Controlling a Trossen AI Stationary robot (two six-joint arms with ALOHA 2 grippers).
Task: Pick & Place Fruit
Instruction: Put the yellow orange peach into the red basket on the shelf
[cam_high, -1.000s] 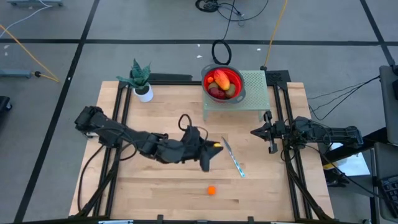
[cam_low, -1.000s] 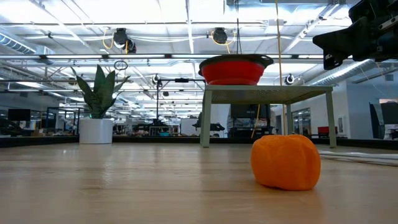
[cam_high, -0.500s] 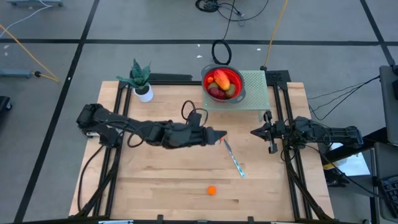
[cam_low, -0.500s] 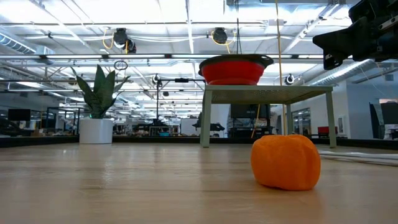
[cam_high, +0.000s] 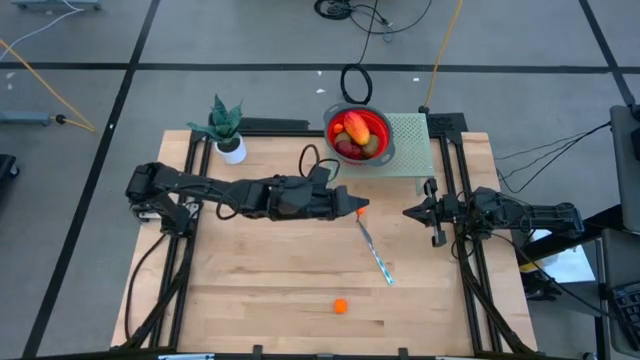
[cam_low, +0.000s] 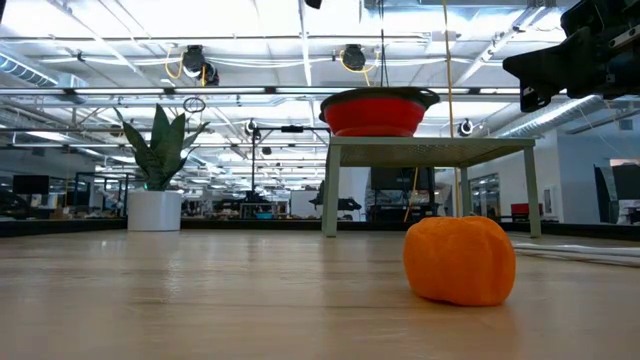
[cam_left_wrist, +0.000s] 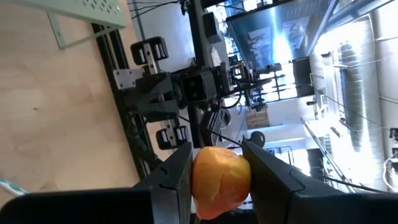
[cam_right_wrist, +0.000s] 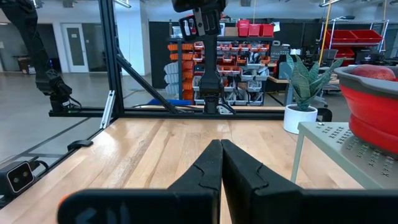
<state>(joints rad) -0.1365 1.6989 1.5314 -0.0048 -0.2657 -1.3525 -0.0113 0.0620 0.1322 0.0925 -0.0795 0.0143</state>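
We see the left pincer (cam_high: 360, 210) gripping an orange fruit (cam_left_wrist: 221, 180) above mid-table (cam_high: 270, 300), near the knife (cam_high: 375, 255); the right pincer (cam_high: 408, 212), fingers together, waits at the right edge.

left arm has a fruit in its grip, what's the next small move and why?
Probably carry it on toward the red bowl on the green stand. The left gripper holds the orange fruit and hangs above the table, just short of the stand, near the knife. The bowl already holds fruit. The right gripper waits shut at the table's right side.
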